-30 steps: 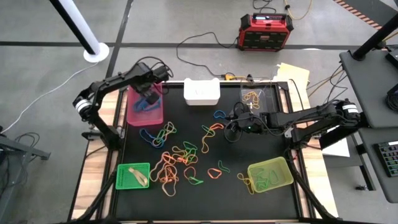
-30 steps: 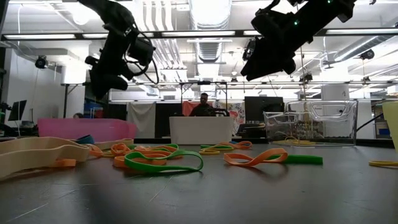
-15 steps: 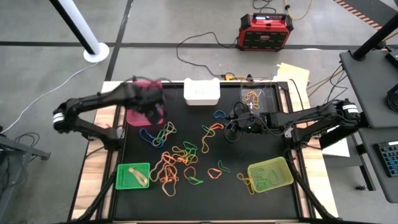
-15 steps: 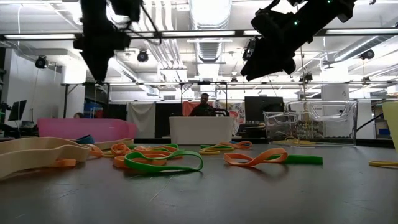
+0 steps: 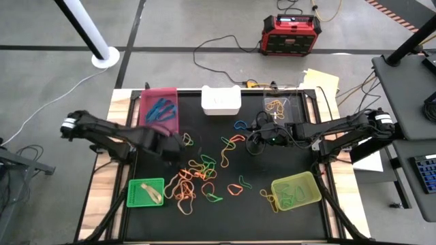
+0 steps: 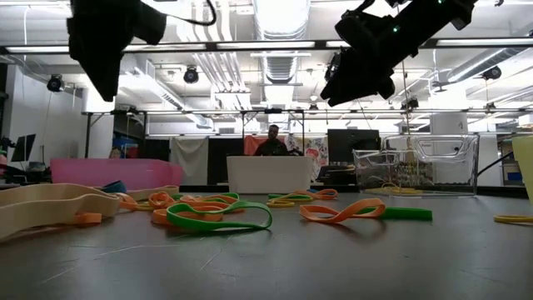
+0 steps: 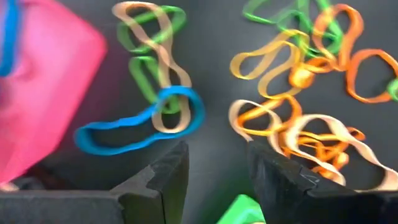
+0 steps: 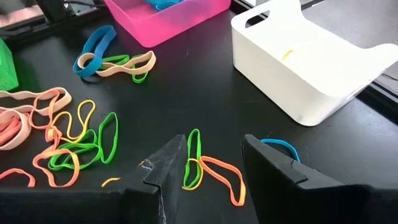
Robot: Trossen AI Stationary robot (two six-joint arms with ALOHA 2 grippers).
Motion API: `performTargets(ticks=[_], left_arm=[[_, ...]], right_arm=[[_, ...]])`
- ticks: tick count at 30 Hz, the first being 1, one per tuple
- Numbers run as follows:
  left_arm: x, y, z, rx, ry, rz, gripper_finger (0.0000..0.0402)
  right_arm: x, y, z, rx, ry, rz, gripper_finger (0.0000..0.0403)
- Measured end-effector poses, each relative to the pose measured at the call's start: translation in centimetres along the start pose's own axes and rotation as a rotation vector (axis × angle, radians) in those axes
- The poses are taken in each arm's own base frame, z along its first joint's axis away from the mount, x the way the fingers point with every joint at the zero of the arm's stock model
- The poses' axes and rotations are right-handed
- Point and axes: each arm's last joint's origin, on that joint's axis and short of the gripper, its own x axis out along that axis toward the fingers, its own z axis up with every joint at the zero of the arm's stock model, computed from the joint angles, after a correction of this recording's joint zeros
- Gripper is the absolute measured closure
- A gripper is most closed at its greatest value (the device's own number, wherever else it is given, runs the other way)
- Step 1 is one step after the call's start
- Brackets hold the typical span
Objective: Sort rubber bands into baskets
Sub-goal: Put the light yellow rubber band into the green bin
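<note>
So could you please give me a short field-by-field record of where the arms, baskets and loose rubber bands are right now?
left gripper: over the black mat just below the pink basket, jaws open, nothing held
right gripper: over the mat's upper middle, jaws open, nothing held
pink basket contents: blue bands
white basket: top centre
clear basket: top right, holds yellow bands
green basket: bottom left, holds a tan band
yellow-green basket: bottom right
loose rubber bands: scattered mid-mat
</note>
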Motion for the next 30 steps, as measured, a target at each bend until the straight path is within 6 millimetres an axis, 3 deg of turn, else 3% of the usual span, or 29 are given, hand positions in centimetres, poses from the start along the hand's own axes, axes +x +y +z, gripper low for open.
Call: performTargets(ticks=[6,12,24,30], left_arm=[[2.5,-3.9,-1.3,0.051,0.047,-0.001,0.0254],[5.2,-5.8,-2.0,0.044,0.126,0.072,0.0254],[9.2,-6.8,-2.4,0.027,0.190,0.195,0.0254],[10.9,-6.5,-3.0,-0.001,0.195,0.155,0.0254]], right_arm=[[0.0,0.0,0.0,0.000,0.001,0.002,0.0250],[0.0,0.1,-0.1,-0.003,0.006,0.014,0.0250],[0.0,0.2,-0.2,-0.008,0.019,0.034,0.0250],[0.0,0.1,-0.3,-0.009,0.022,0.033,0.0250]])
